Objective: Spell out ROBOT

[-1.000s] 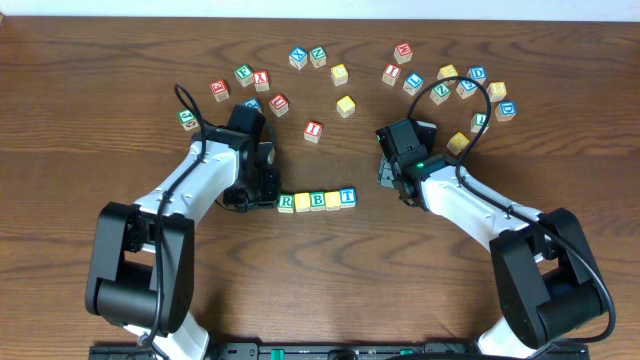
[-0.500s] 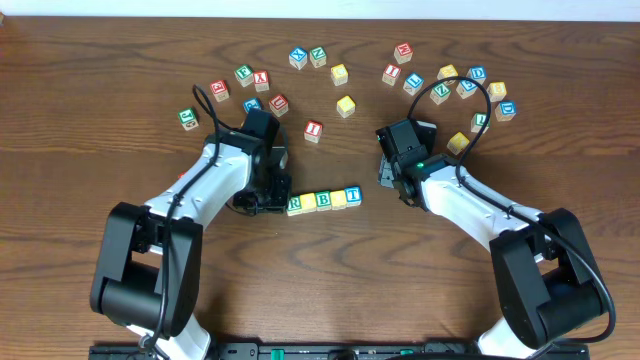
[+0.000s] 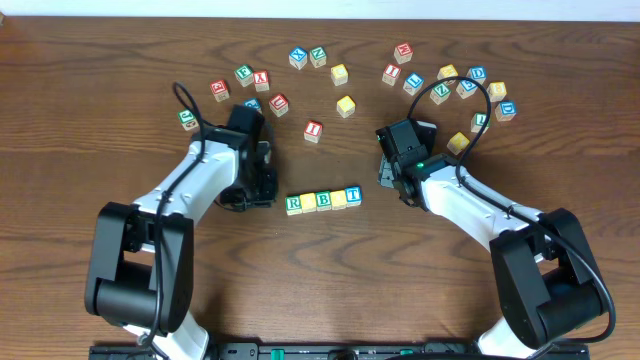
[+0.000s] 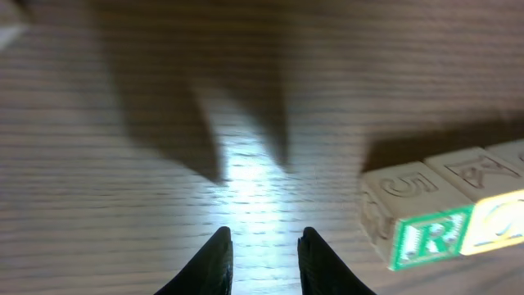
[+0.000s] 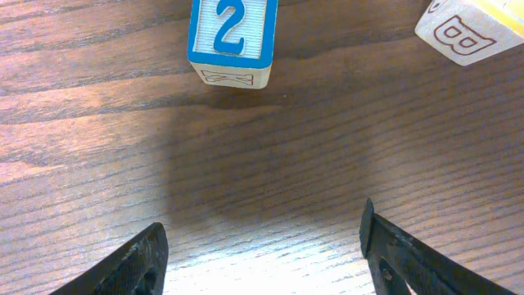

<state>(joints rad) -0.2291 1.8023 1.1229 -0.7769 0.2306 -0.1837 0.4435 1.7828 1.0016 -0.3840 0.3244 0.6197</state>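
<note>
Wood-grain table (image 3: 320,280), dark brown; its far edge runs along the top of the overhead view.

- Row of five cubes (image 3: 323,201) sits mid-table between the two arms, faces touching, reading R (image 3: 293,204), yellow top (image 3: 308,202), B (image 3: 323,201), yellow top (image 3: 338,199), T (image 3: 351,195). The line slants a little, with the T end farther from the robot.
- Room: bare wood stretches from the row toward the near edge. On the far side, a red I cube (image 3: 313,129) stands alone, well apart from the row. Loose cubes (image 3: 460,85) are strewn in clusters along the far half.
- Left gripper (image 4: 262,250): low over the table just beside the R end, not touching it. The fingers (image 4: 217,254) are close together with a narrow slot of lit wood between them. Nothing is in the slot, so it is released. In its wrist view the R cube stands off to the right.
- Right gripper (image 5: 266,258): fingers (image 5: 135,262) spread wide over bare table, holding nothing. A blue "2" cube (image 5: 232,37) lies ahead of it, apart from both fingers. A second cube (image 5: 471,29) is cut off at the frame corner.
</note>
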